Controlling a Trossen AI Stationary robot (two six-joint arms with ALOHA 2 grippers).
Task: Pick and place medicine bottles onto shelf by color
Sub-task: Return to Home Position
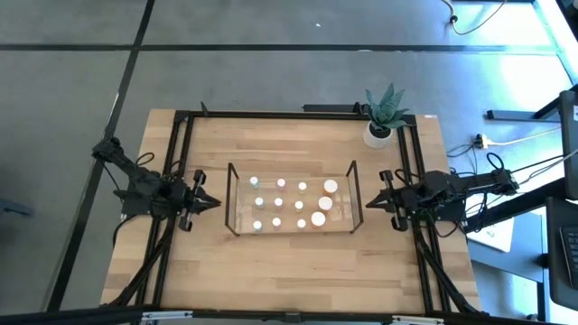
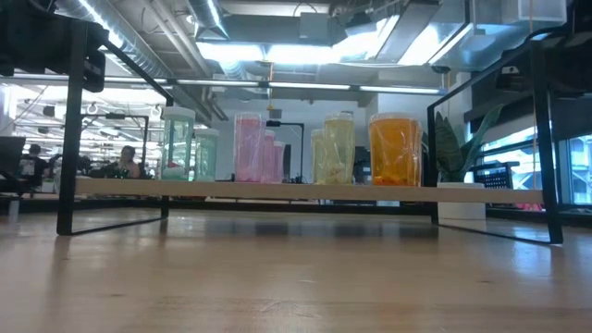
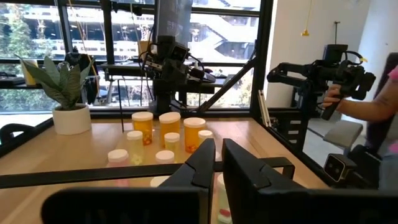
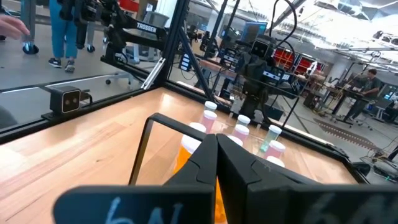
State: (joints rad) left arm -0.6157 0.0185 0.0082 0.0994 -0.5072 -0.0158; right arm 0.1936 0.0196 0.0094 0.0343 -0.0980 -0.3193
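The shelf (image 1: 233,200), a clear rack with thin black end frames, stands mid-table. Several white-capped medicine bottles (image 1: 302,204) stand on it in rows, the larger ones (image 1: 325,204) at its right end. In the low view they stand by colour on the shelf board (image 2: 277,190): greenish (image 2: 178,143), pink (image 2: 248,148), yellowish (image 2: 335,148), orange (image 2: 395,150). My left gripper (image 1: 213,202) is shut and empty just left of the shelf. My right gripper (image 1: 368,202) is shut and empty just right of it. Each points at the shelf's end.
A white pot with a spiky green plant (image 1: 379,134) stands at the far right corner. Black frame rails (image 1: 181,162) run along the table's sides. A person (image 3: 382,93) stands beyond the table next to another rig. Bare wood lies near the front edge (image 1: 289,271).
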